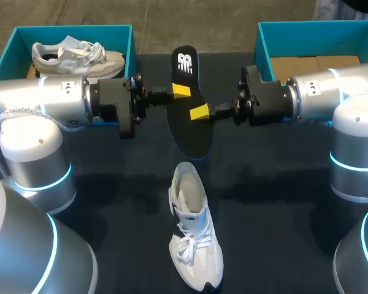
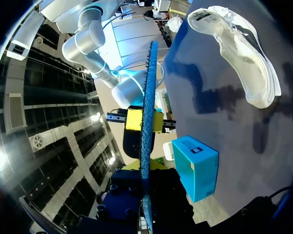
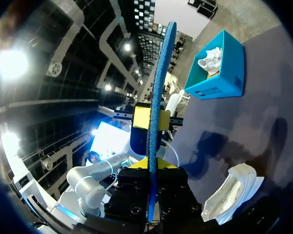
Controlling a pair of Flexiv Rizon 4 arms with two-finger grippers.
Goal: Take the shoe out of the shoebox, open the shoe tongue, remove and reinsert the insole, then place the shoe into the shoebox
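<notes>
Now, insole (image 1: 187, 131): black on top with a blue underside, held up over the middle of the worktop (image 1: 282, 208), between the two arms and clear of the surface.
Left jaws: closed on the insole's left edge toward its far end, one yellow tip showing on top of it; in the left wrist view the insole runs edge-on out from between the fingers.
Right jaws: closed on the insole's right edge, a little nearer than the left grip, yellow tip on top.
Left arm (image 1: 43, 98): comes in from the left, lying level in front of the left shoebox.
Right arm (image 1: 331, 92): comes in from the right, level, in front of the right shoebox.
Shoe (image 1: 193, 236): white, upright on the worktop, near of the insole and apart from it, opening toward the far side, laces and toe toward the near edge.
Left shoebox (image 1: 119, 30): teal, far left, with a second shoe (image 1: 73, 55) lying inside.
Right shoebox (image 1: 264, 37): teal, far right, brown floor showing.
</notes>
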